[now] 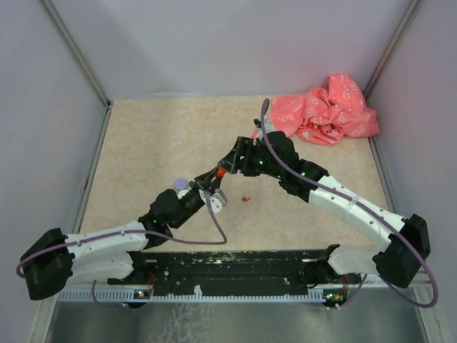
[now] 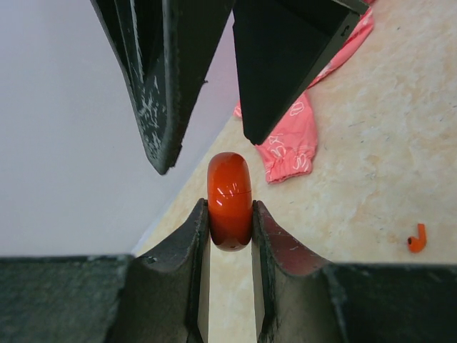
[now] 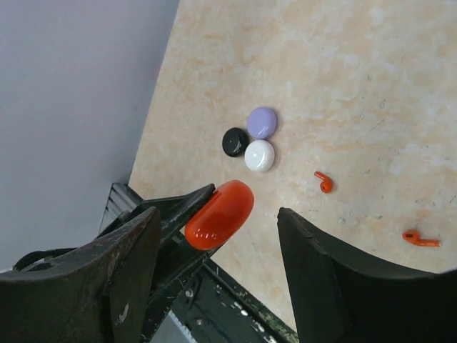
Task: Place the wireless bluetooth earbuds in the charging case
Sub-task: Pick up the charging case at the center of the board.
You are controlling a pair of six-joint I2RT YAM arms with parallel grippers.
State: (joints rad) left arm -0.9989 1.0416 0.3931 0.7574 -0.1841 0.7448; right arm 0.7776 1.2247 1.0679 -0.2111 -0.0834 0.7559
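I've got L tool [image 2: 229,218] clamped on red charging case [image 2: 229,189], lid looks shut, R tool [image 3: 218,214] wide open & empty close by, both red earbuds [image 3: 325,182] loose on worktop [image 3: 343,86] below R tool, so nothing inserted yet.

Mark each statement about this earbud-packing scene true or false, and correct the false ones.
1. The left gripper is clamped on the red case. True.
2. The right gripper is shut on the same case. False: its fingers stand wide open, one to each side of the case, and neither touches it.
3. Two orange earbuds lie loose on the table. True.
4. The pink cloth covers the earbuds. False: it lies bunched in the far right corner, well apart from them.
5. The purple disc, black disc and white disc sit clustered together on the table. True.
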